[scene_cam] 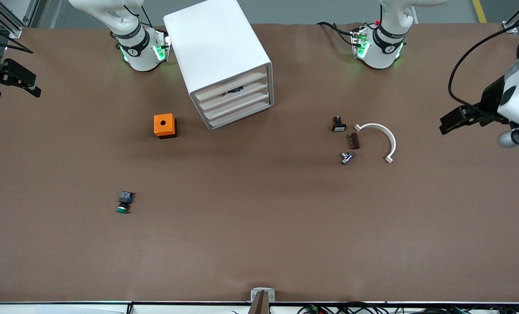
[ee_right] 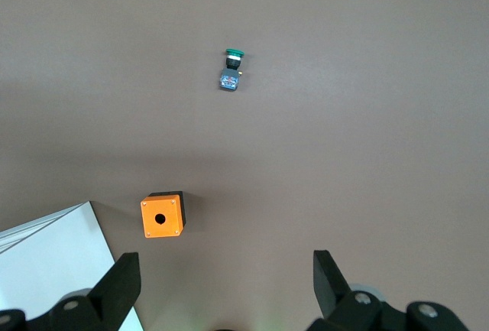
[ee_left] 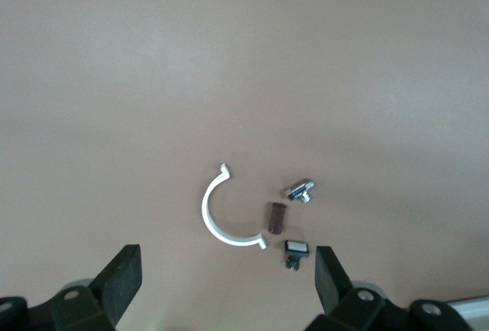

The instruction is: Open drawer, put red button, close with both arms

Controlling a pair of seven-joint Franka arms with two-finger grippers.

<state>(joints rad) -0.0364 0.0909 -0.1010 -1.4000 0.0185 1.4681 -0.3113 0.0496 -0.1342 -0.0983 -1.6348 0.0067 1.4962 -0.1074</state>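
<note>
Drawers: four, stacked in one cabinet point(scene_cam: 218, 56), fronts point(scene_cam: 237, 102) facing the front camera, all closed. Left gripper point(ee_left: 228, 277) and right gripper point(ee_right: 227, 281): fingers apart, empty.

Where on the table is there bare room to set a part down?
Widest bare stretch: the table nearer the camera than the green button. Also bare between the orange box and the white clip. Crowded around that clip, with three small parts beside it, and near the cabinet.

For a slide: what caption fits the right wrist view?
Open right gripper above the orange box and green button.
</note>
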